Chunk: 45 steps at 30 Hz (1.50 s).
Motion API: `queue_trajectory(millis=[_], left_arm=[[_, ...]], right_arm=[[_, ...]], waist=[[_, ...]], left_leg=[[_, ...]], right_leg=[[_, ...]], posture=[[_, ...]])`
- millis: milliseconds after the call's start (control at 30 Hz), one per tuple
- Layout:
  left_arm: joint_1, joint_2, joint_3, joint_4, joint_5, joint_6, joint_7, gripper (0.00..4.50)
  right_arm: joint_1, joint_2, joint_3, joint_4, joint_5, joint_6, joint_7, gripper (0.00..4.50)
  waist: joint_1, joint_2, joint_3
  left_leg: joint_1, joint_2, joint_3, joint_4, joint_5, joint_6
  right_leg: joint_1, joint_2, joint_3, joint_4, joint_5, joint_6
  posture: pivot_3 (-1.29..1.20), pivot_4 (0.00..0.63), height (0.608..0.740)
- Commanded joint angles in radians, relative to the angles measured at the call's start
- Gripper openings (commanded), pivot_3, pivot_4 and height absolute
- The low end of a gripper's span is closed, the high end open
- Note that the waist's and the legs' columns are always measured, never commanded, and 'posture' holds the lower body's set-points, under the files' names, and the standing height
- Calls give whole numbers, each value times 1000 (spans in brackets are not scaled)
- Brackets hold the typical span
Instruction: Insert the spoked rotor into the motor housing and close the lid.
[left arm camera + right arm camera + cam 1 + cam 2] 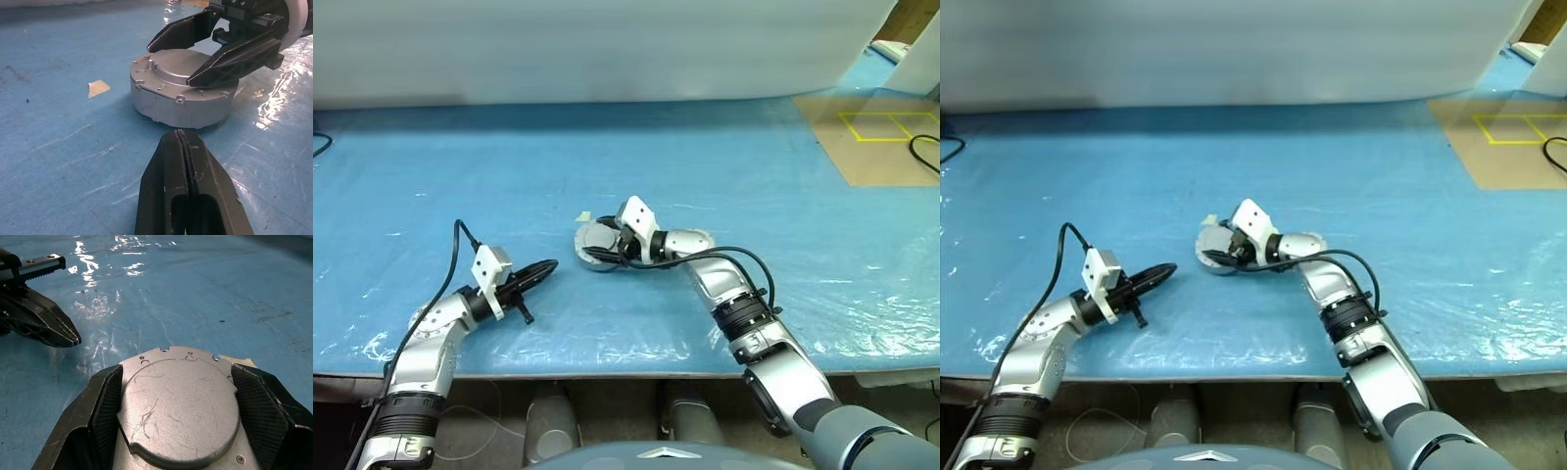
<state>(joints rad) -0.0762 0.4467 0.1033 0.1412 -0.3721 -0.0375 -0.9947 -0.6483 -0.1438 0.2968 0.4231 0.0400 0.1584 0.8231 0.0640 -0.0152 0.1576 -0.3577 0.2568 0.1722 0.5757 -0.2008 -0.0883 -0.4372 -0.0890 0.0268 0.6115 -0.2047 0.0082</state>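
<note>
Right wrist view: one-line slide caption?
Right gripper straddles the lid seated on the motor housing; shut left gripper nearby.

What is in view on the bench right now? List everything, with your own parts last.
motor housing: one, silver-grey, on the blue table cover at mid-table, in front of the left gripper.
lid: one, plain grey face up, sitting on top of the housing.
scrap of tape: one, tan, on the cover just beside the housing.
table cover: one, blue, glossy, spread over the whole table.
board with yellow lines: one, brown, far right corner of the table.
left gripper: one, black, shut and empty, apart from the housing and pointing at it.
right gripper: one, black, fingers spread on either side of the lid, close against its edge.
</note>
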Motion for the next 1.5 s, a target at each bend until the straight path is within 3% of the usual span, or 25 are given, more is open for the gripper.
queue_trajectory(millis=[33,800,1200,1500], left_arm=[[1,2,0,-37,-9,-16,0,0],[-88,-14,3,-11,-21,-1,9,0],[-318,-28,-58,210,38,17,-14,0],[-410,-22,-128,335,98,13,-69,0]], right_arm=[[-2,-5,-4,29,-23,25,-32,3151],[18,-28,23,22,-25,78,8,3151],[25,-42,22,5,-28,81,3,3151],[35,-52,19,-14,-32,87,-14,3151]], waist=[[0,0,0],[2,1,-1],[5,1,-1],[5,1,-1]], left_leg=[[1,0,0,0,0,0],[5,-1,2,-1,0,0],[5,-1,2,-2,0,0],[5,-2,2,-2,0,0]], right_leg=[[0,0,0,0,0,0],[3,0,2,-1,0,0],[4,0,2,-2,0,0],[4,-1,2,-3,0,0]], posture=[[0,150,740],[0,150,740],[0,150,740],[0,150,740]])
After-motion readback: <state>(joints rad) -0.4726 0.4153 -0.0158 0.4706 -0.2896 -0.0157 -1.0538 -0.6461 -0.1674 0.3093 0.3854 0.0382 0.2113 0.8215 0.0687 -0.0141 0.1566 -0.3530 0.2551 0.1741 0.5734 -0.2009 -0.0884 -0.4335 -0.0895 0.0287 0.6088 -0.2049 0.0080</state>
